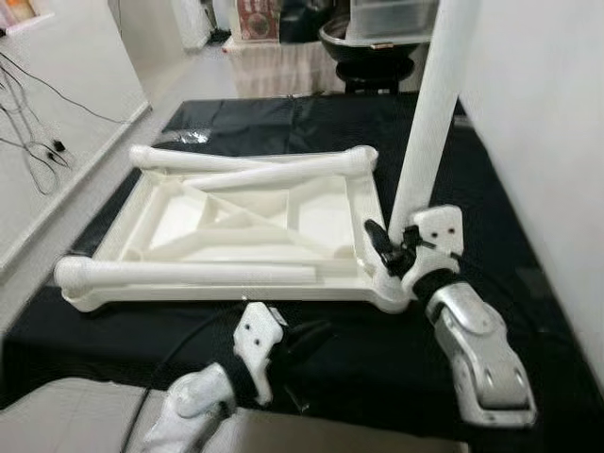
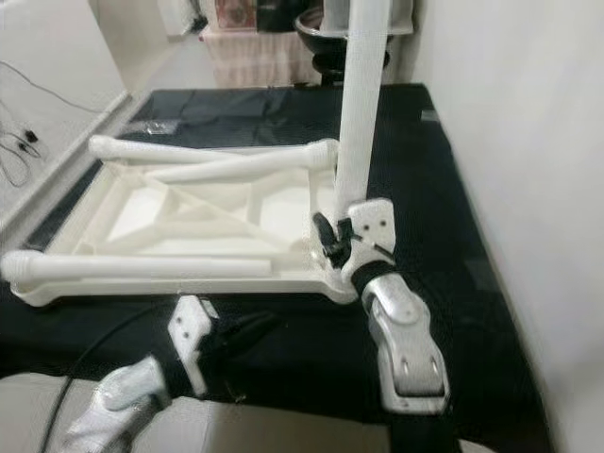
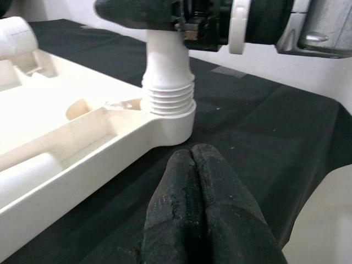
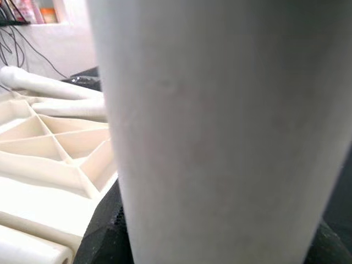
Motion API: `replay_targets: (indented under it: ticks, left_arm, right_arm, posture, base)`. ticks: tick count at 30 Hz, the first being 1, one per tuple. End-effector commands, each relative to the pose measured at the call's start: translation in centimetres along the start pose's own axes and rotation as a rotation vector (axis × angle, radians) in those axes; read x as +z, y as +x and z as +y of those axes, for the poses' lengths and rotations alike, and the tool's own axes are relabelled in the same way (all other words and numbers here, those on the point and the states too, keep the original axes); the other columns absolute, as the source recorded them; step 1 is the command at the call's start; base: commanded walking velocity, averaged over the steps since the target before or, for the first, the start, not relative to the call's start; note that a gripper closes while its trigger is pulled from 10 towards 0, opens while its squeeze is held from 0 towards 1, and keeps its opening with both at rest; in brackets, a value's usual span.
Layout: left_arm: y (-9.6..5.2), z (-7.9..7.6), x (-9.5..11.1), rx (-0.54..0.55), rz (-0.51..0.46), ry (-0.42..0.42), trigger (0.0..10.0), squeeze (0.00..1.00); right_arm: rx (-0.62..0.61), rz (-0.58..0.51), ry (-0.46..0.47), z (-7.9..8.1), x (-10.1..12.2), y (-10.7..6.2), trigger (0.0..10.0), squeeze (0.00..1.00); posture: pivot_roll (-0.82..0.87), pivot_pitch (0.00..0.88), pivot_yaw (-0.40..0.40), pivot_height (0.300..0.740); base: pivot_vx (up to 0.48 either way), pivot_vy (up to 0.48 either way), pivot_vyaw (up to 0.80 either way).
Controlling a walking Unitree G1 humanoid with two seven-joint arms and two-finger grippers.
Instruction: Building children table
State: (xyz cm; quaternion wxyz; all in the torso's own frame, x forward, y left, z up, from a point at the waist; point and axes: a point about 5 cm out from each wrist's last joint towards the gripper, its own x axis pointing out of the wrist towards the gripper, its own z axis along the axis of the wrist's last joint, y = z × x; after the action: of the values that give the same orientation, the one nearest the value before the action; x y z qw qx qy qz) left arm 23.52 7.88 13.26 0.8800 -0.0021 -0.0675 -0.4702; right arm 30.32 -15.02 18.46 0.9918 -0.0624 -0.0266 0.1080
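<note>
Right gripper (image 1: pixel 392 247) is clamped on the upright table leg (image 1: pixel 429 113) low down, just above its threaded base, black fingers pinching the white tube where it stands in the tabletop's corner socket at about four o'clock of the slab. Left gripper (image 3: pixel 201 206) hovers just off that same corner, fingers pressed together and holding nothing. The overturned tabletop (image 1: pixel 245 222) is cream-white plastic, underside up, ribbed with diagonal braces. Three loose legs (image 1: pixel 189 274) lie on it: one along the near edge, two crossing at the far edge. All of it sits on a black mat (image 1: pixel 491 189) spread over a table, a pale wall (image 1: pixel 547 123) running along three o'clock, cables (image 1: pixel 33 142) trailing at ten. The left wrist view gives the leg's ridged collar seated in the socket; the right wrist view is too close, probably just the leg's smooth white side
</note>
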Motion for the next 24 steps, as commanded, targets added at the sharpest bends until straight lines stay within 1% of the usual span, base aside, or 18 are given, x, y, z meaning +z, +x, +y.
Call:
replay_targets:
  ticks: [1, 3, 5, 7, 8, 9, 10, 11, 12, 13, 14, 15, 16, 17, 18, 19, 22, 24]
  left_arm:
    - [-0.4, 0.0, -0.4, -0.002, 0.02, -0.004, 0.0, 0.0]
    - [-0.5, 0.0, -0.4, 0.004, 0.02, -0.002, 0.0, 0.0]
    - [-0.6, 0.1, -0.5, 0.019, 0.021, 0.004, 0.0, 0.0]
    - [-0.6, 0.1, -0.5, 0.019, 0.021, 0.004, 0.0, 0.0]
    - [-0.6, 0.1, -0.5, 0.02, 0.024, 0.004, 6.2, 0.0]
    - [-0.6, 0.1, -0.5, 0.02, 0.024, 0.004, 6.2, 0.0]
    - [-0.6, 0.1, -0.6, 0.017, 0.027, 0.003, 10.0, 0.0]
    - [-0.6, 0.1, -0.6, 0.012, 0.029, 0.001, 10.0, 0.0]
    - [-0.6, 0.1, -0.6, 0.012, 0.029, 0.001, 10.0, 0.0]
    - [-0.6, 0.1, -0.6, 0.009, 0.031, -0.001, 10.0, 0.0]
    - [-0.6, 0.2, -0.6, 0.007, 0.03, -0.001, 10.0, 0.0]
    - [-0.5, 0.2, -0.6, 0.006, 0.029, -0.001, 10.0, 0.0]
    - [-0.5, 0.2, -0.6, 0.006, 0.029, -0.001, 10.0, 0.0]
    - [-0.4, 0.2, -0.6, 0.005, 0.028, -0.001, 10.0, 0.0]
    - [-0.4, 0.2, -0.6, 0.005, 0.028, -0.001, 10.0, 0.0]
    - [-0.3, 0.2, -0.6, 0.005, 0.026, -0.001, 10.0, 0.0]
    - [-0.1, 0.2, -0.5, 0.007, 0.023, 0.0, 10.0, 0.0]
    - [-0.1, 0.2, -0.5, 0.007, 0.023, 0.0, 10.0, 0.0]
  right_arm:
    - [0.023, 0.224, 0.022, 0.9, -4.1, -0.4, 0.0, 0.0]
    - [0.029, 0.231, 0.015, 1.1, -4.2, -0.5, 0.0, 0.0]
    - [0.02, 0.263, 0.01, 1.7, -4.4, -1.2, 0.1, 0.0]
    - [0.02, 0.263, 0.01, 1.7, -4.4, -1.2, 0.1, 0.0]
    - [0.035, 0.261, 0.017, 2.2, -4.5, -1.5, 10.0, 0.0]
    - [0.035, 0.261, 0.017, 2.2, -4.5, -1.5, 10.0, 0.0]
    - [0.07, 0.241, 0.029, 2.6, -4.3, -1.6, 10.0, 0.28]
    - [0.12, 0.212, 0.055, 3.1, -3.9, -1.6, 10.0, 1.0]
    - [0.12, 0.212, 0.055, 3.1, -3.9, -1.6, 10.0, 1.0]
    - [0.175, 0.17, 0.081, 3.3, -3.3, -1.4, 10.0, 1.0]
    - [0.263, 0.115, 0.112, 3.4, -2.3, -1.1, 10.0, 1.0]
    - [0.355, 0.075, 0.116, 3.2, -1.6, -0.9, 10.0, 1.0]
    - [0.355, 0.075, 0.116, 3.2, -1.6, -0.9, 10.0, 1.0]
    - [0.448, 0.04, 0.103, 3.1, -0.8, -0.9, 10.0, 0.98]
    - [0.448, 0.04, 0.103, 3.1, -0.8, -0.9, 10.0, 0.98]
    - [0.527, 0.025, 0.081, 3.0, -0.4, -0.8, 10.0, 0.0]
    - [0.674, 0.02, 0.005, 2.5, 0.0, -0.6, 10.0, 0.0]
    - [0.674, 0.02, 0.005, 2.5, 0.0, -0.6, 10.0, 0.0]
  posture:
    - [0.01, 0.144, 0.078, 0.74]
    - [0.02, 0.143, 0.072, 0.74]
    - [0.02, 0.139, 0.072, 0.74]
    - [0.02, 0.139, 0.072, 0.74]
    - [0.01, 0.135, 0.073, 0.74]
    - [0.01, 0.135, 0.073, 0.74]
    - [0.01, 0.136, 0.076, 0.74]
    - [0.01, 0.134, 0.077, 0.74]
    - [0.01, 0.134, 0.077, 0.74]
    - [0.01, 0.134, 0.081, 0.74]
    - [0.01, 0.134, 0.083, 0.74]
    - [0.01, 0.132, 0.085, 0.74]
    - [0.01, 0.132, 0.085, 0.74]
    - [0.01, 0.132, 0.083, 0.74]
    - [0.01, 0.132, 0.083, 0.74]
    - [0.01, 0.132, 0.075, 0.74]
    - [0.02, 0.128, 0.07, 0.74]
    - [0.02, 0.128, 0.07, 0.74]
  base:
    - [0.0, 0.0, 0.0]
    - [0.0, 0.0, 0.0]
    - [0.0, 0.0, 0.0]
    - [0.0, 0.0, 0.0]
    - [0.0, 0.0, 0.0]
    - [0.0, 0.0, 0.0]
    - [0.0, 0.0, 0.0]
    - [0.0, 0.0, 0.0]
    - [0.0, 0.0, 0.0]
    - [0.0, 0.0, 0.0]
    - [0.0, 0.0, 0.0]
    - [0.0, 0.0, 0.0]
    - [0.0, 0.0, 0.0]
    - [0.0, 0.0, 0.0]
    - [0.0, 0.0, 0.0]
    - [0.0, 0.0, 0.0]
    - [0.0, 0.0, 0.0]
    - [0.0, 0.0, 0.0]
